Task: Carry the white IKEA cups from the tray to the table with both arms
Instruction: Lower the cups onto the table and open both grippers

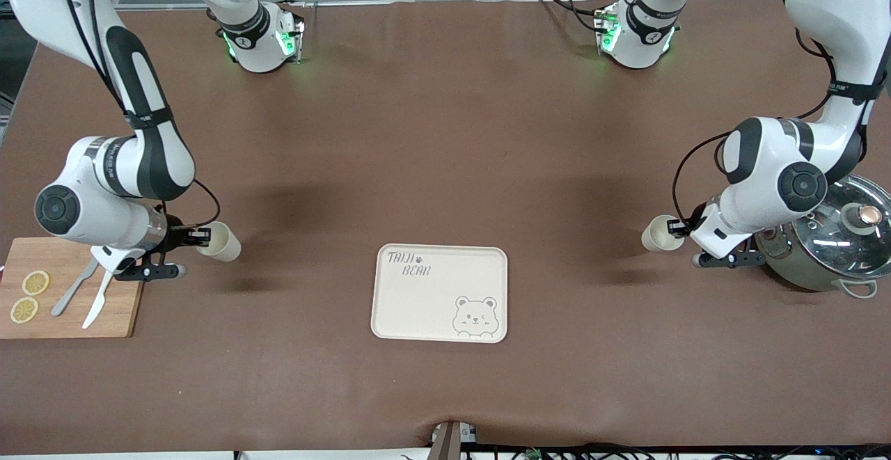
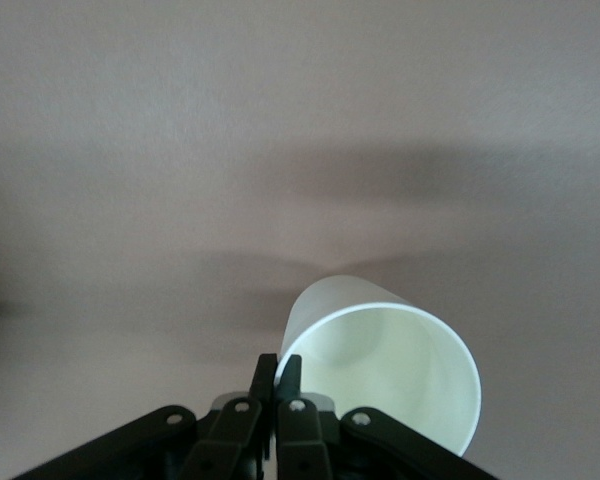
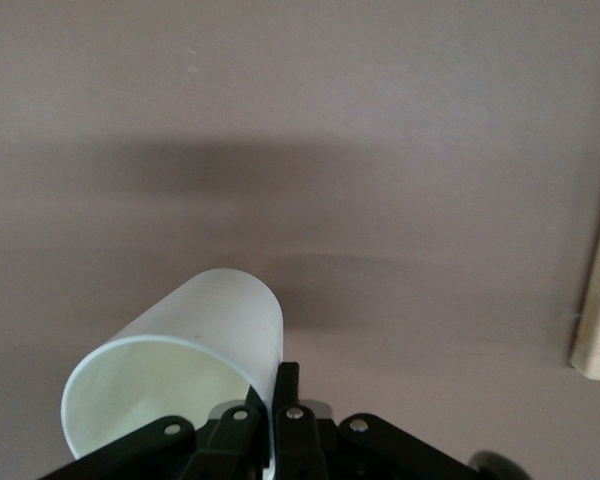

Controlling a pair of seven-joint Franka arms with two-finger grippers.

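Observation:
Two cream-white cups are each held by the rim, tipped on their sides above the brown table. My right gripper (image 1: 200,237) is shut on one cup (image 1: 221,241) beside the cutting board, one finger inside the rim and one outside; the right wrist view shows this cup (image 3: 180,345) and gripper (image 3: 278,378). My left gripper (image 1: 679,227) is shut on the other cup (image 1: 658,233) beside the pot; the left wrist view shows that cup (image 2: 380,350) and gripper (image 2: 278,366). The bear-printed tray (image 1: 418,307) lies between them, nearer the front camera, with nothing on it.
A wooden cutting board (image 1: 104,321) with two lemon slices (image 1: 29,296) and two knives lies at the right arm's end. A steel pot with a glass lid (image 1: 839,237) stands at the left arm's end, under the left arm's wrist.

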